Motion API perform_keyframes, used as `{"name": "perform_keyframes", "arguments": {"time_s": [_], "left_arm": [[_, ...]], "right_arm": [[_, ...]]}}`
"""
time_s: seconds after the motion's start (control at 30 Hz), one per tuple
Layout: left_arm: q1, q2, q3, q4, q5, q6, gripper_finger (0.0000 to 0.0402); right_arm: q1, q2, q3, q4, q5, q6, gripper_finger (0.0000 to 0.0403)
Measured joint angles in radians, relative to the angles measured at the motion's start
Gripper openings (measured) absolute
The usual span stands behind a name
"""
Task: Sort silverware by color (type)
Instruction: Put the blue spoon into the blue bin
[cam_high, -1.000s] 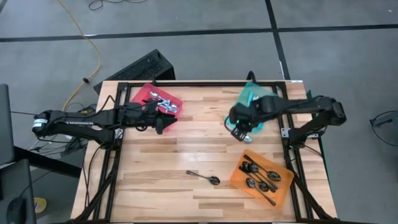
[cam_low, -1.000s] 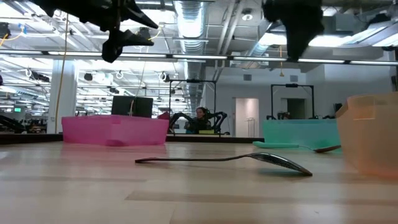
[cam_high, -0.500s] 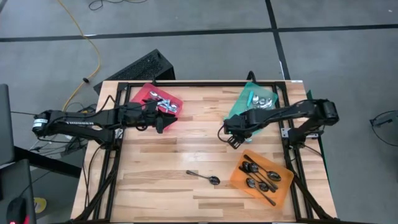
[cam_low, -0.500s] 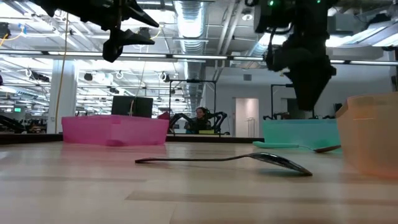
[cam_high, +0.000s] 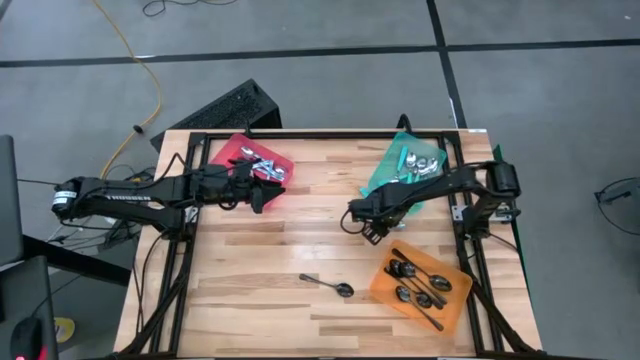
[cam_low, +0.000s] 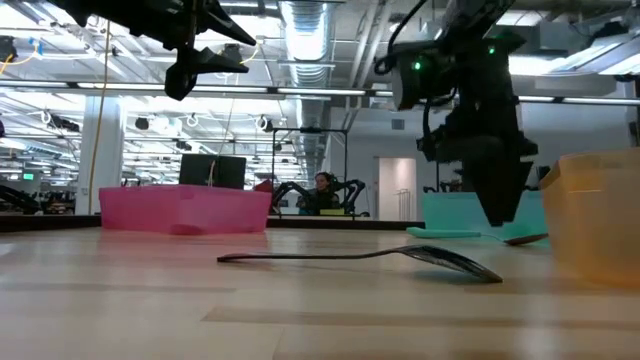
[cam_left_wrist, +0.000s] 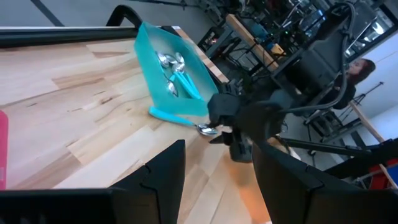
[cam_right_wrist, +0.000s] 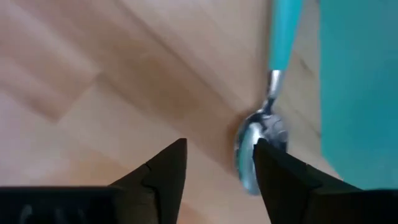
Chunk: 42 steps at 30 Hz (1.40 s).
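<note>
Orange tray (cam_high: 378, 283), lower right, holds black spoons (cam_high: 418, 281); I see both the right gripper (cam_high: 364, 226) and left gripper (cam_high: 262, 194) open, empty.

In the right wrist view the teal-handled spoon (cam_right_wrist: 264, 118) is blurred, its handle cut off by the picture's edge. From above, the spoons in the red tray (cam_high: 240, 152) are too small to count. The orange tray (cam_low: 600, 215) runs off the low view's edge.
</note>
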<state>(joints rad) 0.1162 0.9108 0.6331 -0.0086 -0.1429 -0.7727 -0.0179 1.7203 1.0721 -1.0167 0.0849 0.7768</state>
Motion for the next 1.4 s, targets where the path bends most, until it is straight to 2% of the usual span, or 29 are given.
{"name": "perform_keyframes", "arguments": {"time_s": [0.2,0.53,0.67,0.93,1.13,1.4], "left_arm": [[0.0,0.0,0.0,0.0,0.0,0.0,0.0169],[0.0,0.0,0.0,0.0,-0.001,0.0,0.0169],[0.0,0.0,0.0,0.0,-0.002,0.0,0.0169],[0.0,0.0,0.0,0.0,-0.003,0.0,0.0169],[0.0,0.0,0.0,0.0,-0.003,0.0,0.0169],[0.0,0.0,0.0,0.0,-0.003,0.0,0.0168]], "right_arm": [[-0.013,0.062,0.0,-0.015,0.018,-0.026,0.0214],[-0.013,0.103,-0.002,-0.088,0.017,-0.051,0.0172],[-0.012,0.103,-0.015,-0.084,-0.008,-0.037,0.0134],[-0.003,0.102,-0.014,-0.082,-0.009,-0.042,0.0017],[0.03,0.102,0.02,-0.075,-0.016,-0.044,0.0017],[0.073,0.102,0.15,-0.07,-0.018,-0.055,0.0013]]}}
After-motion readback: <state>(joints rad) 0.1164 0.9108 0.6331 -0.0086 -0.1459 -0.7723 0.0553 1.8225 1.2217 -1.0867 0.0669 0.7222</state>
